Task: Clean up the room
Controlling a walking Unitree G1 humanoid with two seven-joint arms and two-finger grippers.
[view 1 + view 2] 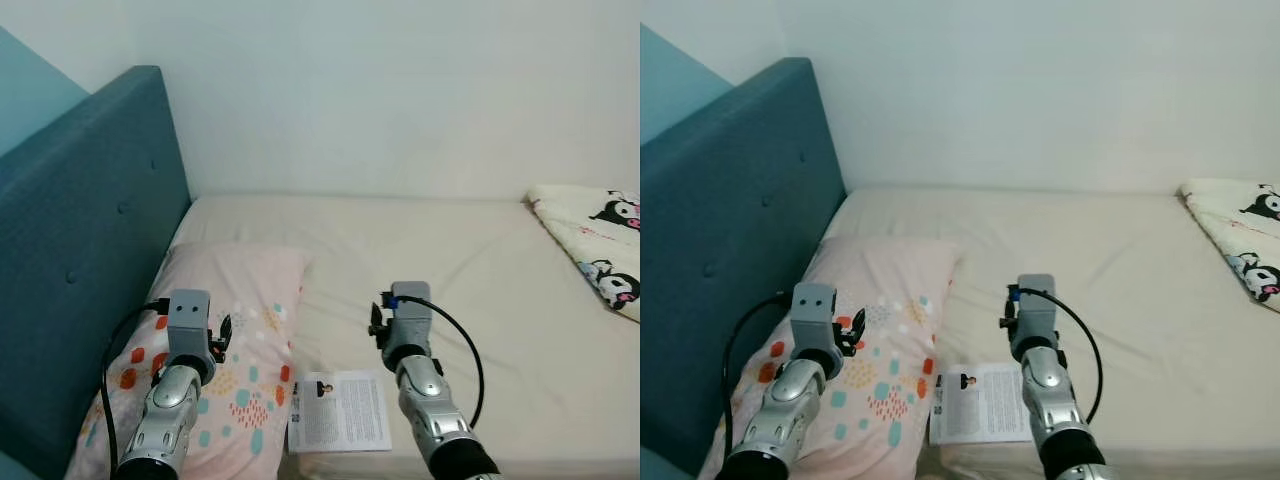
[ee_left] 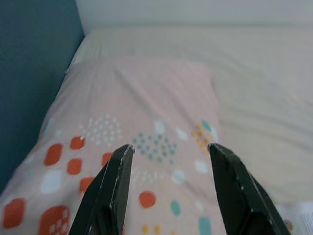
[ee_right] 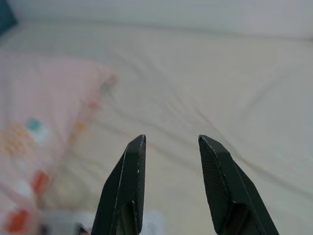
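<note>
A printed leaflet (image 1: 340, 411) is lying flat at the lower centre of the frame on the bed (image 1: 480, 270), long axis running along the wall. The left gripper (image 2: 170, 149) is hovering over the pink pillow (image 1: 235, 330), fingers spread. The right gripper (image 3: 169, 140) is hanging above the sheet, fingers parted. A cartoon blanket (image 1: 600, 240) is lying at the far right.

A pink pillow (image 1: 875, 330) with coloured spots is lying on the bed (image 1: 1120, 260) against the blue headboard (image 1: 730, 240). A printed sheet of paper (image 1: 980, 402) is lying just beside it at the bed's near edge. The left arm (image 1: 790, 390) is hovering over the pillow, the right arm (image 1: 1045, 390) beside the paper. A cartoon-print blanket (image 1: 1240, 240) is lying at the far right.
</note>
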